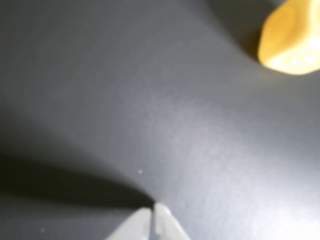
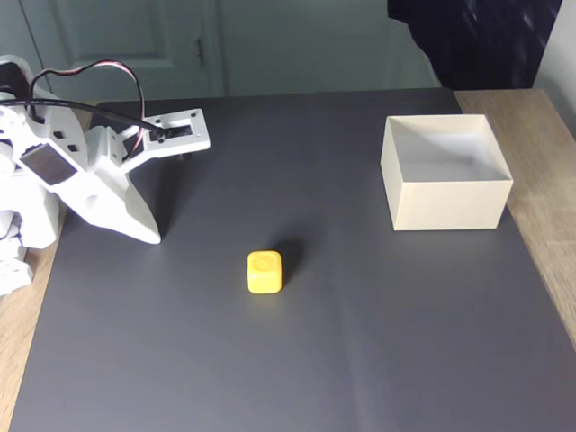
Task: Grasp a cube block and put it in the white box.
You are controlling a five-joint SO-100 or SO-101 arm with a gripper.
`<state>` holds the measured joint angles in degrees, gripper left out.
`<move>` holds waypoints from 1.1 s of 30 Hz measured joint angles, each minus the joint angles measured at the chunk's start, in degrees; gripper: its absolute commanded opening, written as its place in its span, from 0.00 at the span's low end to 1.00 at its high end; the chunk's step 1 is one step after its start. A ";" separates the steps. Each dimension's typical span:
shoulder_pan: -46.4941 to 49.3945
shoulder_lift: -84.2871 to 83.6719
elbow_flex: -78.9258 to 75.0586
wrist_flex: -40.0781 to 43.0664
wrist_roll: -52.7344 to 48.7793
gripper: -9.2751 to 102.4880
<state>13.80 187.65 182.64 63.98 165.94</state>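
While the gripper [image 2: 151, 236] rests tips together at left of the fixed view, holding nothing, the cube block [image 2: 265, 272] sits at mat centre, the white box [image 2: 447, 205] upper right; spread the fingers before descending squarely over it

A dark grey mat [image 2: 297, 360] covers a wooden table [image 2: 549, 126] before a pale panelled door [image 2: 135, 45].
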 measured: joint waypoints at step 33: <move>3.60 0.00 0.00 -0.53 5.36 0.08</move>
<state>17.40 187.65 182.64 63.46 171.30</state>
